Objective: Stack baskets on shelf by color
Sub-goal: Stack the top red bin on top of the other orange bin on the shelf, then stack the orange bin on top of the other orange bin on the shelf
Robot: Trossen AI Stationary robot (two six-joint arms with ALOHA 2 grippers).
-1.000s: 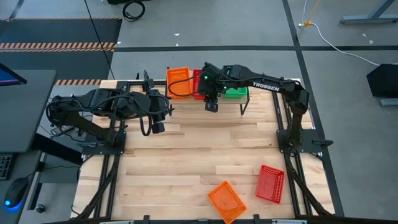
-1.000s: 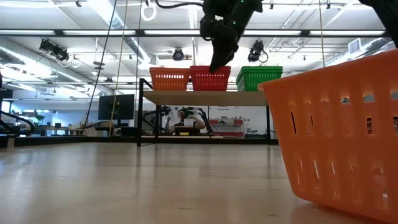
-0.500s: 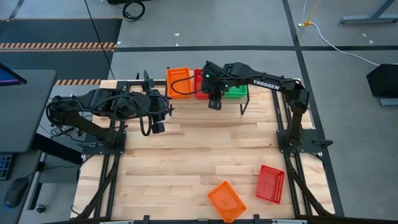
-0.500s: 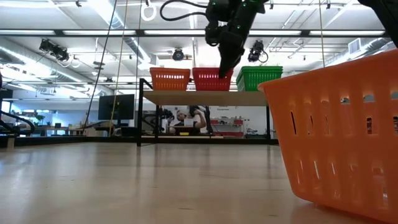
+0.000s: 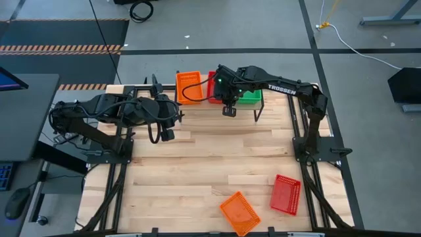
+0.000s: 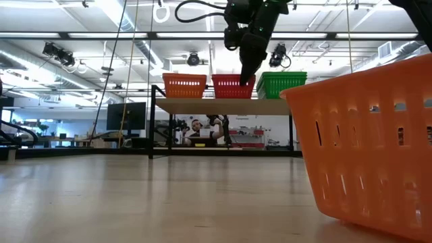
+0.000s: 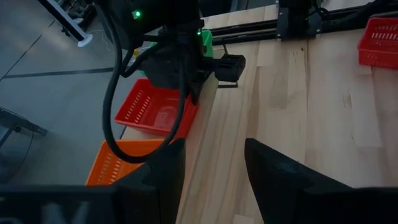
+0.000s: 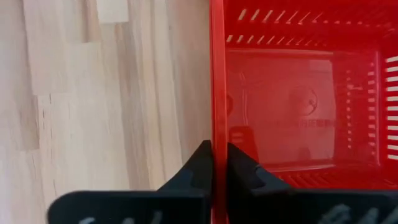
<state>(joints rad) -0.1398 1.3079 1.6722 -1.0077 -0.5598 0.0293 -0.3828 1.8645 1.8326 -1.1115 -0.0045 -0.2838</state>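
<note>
**Right gripper pinching the red basket's rim on the shelf**

Pale wood planks make up your tabletop point(image 5: 210, 158), with grey workshop floor around it and a lit hall behind it in the low view; at the table's 12 o'clock edge you have the shelf point(image 6: 223, 106), a light board on thin black legs; three baskets sit on it in a row: the orange basket on the shelf point(image 5: 187, 85) toward 11 o'clock, the red basket on the shelf point(image 6: 229, 86) in the middle, the green basket on the shelf point(image 6: 280, 84) toward 1 o'clock.

Your right gripper point(image 5: 227, 108) reaches over the shelf's near edge; in the right wrist view its fingers point(image 8: 202, 165) are nearly together with the red basket's rim between them, so it has hold of that wall; the basket's floor looks level on the shelf.

Your left gripper point(image 5: 166, 133) waits at about 10 o'clock over bare planks, close to the shelf's left end; its fingers point(image 7: 273, 171) stand apart with nothing between them.

Two baskets lie on the table near 5 o'clock: a loose orange basket point(image 5: 239, 212) turned at an angle, and a loose red basket point(image 5: 286, 194) just beside it toward 4 o'clock; they do not touch.
</note>
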